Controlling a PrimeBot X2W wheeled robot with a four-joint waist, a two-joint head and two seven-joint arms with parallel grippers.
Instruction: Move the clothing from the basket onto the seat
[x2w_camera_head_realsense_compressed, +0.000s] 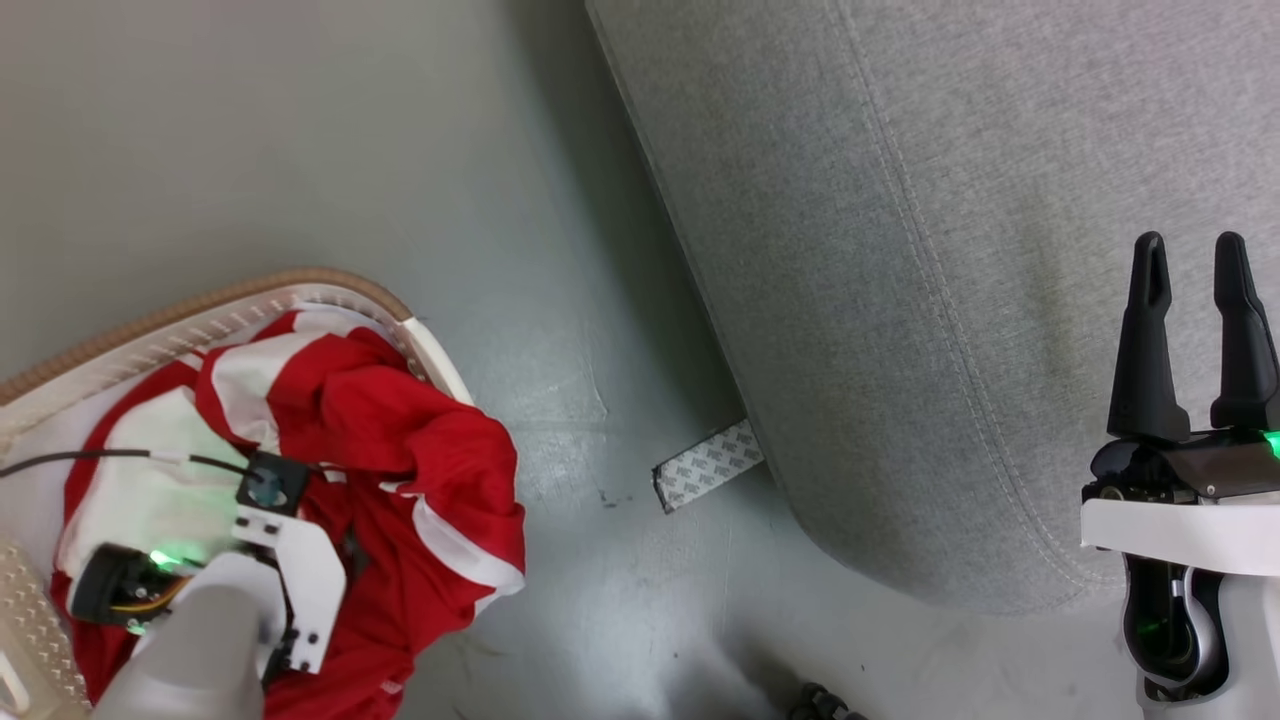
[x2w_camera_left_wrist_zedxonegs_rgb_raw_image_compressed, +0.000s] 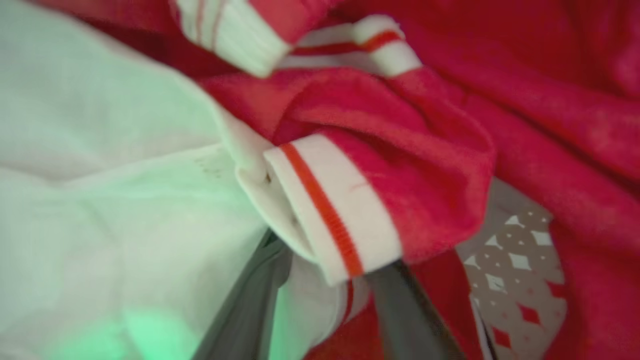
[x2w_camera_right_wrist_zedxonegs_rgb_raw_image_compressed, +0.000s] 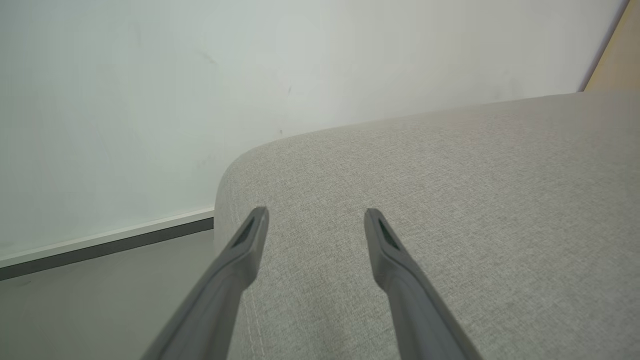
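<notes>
The cream basket (x2w_camera_head_realsense_compressed: 200, 305) with its brown rim band stands at the lower left, holding red and white clothing (x2w_camera_head_realsense_compressed: 400, 430) that spills over its right rim. My left arm (x2w_camera_head_realsense_compressed: 270, 560) reaches down into it. In the left wrist view my left gripper (x2w_camera_left_wrist_zedxonegs_rgb_raw_image_compressed: 325, 250) has its grey fingers (x2w_camera_left_wrist_zedxonegs_rgb_raw_image_compressed: 250, 300) about half open, closing on a white cuff with a red stripe (x2w_camera_left_wrist_zedxonegs_rgb_raw_image_compressed: 335, 210); their tips are buried in the cloth. A patch of the basket's holed wall (x2w_camera_left_wrist_zedxonegs_rgb_raw_image_compressed: 515, 260) shows beside them. My right gripper (x2w_camera_head_realsense_compressed: 1195, 265) (x2w_camera_right_wrist_zedxonegs_rgb_raw_image_compressed: 316, 220) is open above the light grey seat (x2w_camera_head_realsense_compressed: 900, 250) (x2w_camera_right_wrist_zedxonegs_rgb_raw_image_compressed: 450, 200), holding nothing.
Grey floor (x2w_camera_head_realsense_compressed: 500, 200) separates basket and seat. A patterned strip (x2w_camera_head_realsense_compressed: 708, 465) sticks out from under the seat's edge. A white wall with a dark baseboard (x2w_camera_right_wrist_zedxonegs_rgb_raw_image_compressed: 100, 245) runs behind the seat's rounded corner. A small dark object (x2w_camera_head_realsense_compressed: 820, 700) lies at the bottom edge.
</notes>
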